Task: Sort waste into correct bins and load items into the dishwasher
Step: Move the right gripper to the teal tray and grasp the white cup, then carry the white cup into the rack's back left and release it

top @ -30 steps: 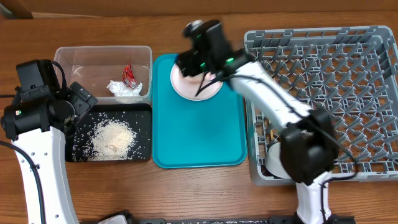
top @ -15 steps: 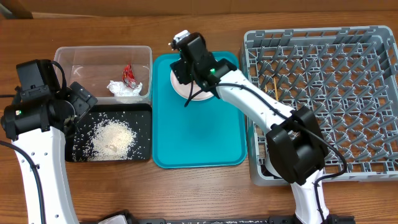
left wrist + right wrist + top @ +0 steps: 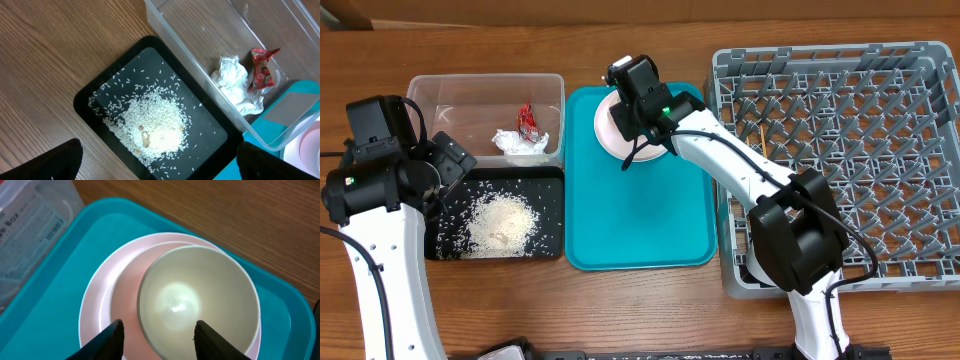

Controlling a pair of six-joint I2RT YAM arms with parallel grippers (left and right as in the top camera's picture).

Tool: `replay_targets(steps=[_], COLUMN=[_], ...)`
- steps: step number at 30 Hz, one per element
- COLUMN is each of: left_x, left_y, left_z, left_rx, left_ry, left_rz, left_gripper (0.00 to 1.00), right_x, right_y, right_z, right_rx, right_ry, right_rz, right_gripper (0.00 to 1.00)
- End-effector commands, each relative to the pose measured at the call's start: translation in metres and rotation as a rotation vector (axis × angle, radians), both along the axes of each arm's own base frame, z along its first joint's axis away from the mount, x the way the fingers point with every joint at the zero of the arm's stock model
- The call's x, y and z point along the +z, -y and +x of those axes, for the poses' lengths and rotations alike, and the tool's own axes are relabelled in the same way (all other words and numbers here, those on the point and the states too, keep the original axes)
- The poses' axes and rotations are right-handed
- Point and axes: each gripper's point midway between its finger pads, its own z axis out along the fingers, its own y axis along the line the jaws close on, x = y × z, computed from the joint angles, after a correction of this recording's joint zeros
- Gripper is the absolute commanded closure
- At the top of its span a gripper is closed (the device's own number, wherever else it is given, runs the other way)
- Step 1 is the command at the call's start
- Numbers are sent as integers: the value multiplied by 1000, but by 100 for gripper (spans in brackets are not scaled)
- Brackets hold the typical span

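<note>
A white bowl sits in the pale pink plate at the far end of the teal tray. My right gripper hangs right over it, open. One finger is over the plate outside the bowl's near rim, the other over the bowl's inside. In the overhead view the right gripper covers most of the plate. My left gripper is wide open above the black tray of rice. The clear tub holds the red wrapper and the white tissue.
The grey dish rack fills the right side, with thin chopsticks lying among its pegs near its left edge. My right arm stretches from the rack's near left corner across the teal tray. The tub and the black tray sit just left of the teal tray.
My right gripper has settled lower over the plate and bowl, and its jaws have narrowed. The left arm has not moved.
</note>
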Motion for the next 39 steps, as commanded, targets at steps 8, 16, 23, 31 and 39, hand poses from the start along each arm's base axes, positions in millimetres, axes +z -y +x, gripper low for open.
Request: replay_targets(steps=[8, 16, 23, 31, 39], left_x=[4, 4, 4, 4, 4], left_y=[0, 0, 0, 0, 0], left_z=[3, 3, 3, 3, 3], left_rx=[7, 7, 7, 7, 7], left_ry=[14, 14, 14, 14, 14], left_rz=[-5, -6, -6, -6, -5], left_gripper=[0, 0, 0, 0, 0], right_x=[-4, -11, -17, 19, 169], right_y=[1, 6, 12, 4, 20], right_z=[-1, -9, -16, -6, -22], right_rx=[1, 1, 0, -7, -62], right_ry=[-13, -53, -86, -16, 110], right_rz=[-9, -38, -61, -5, 170], right_gripper=[72, 72, 75, 96, 96])
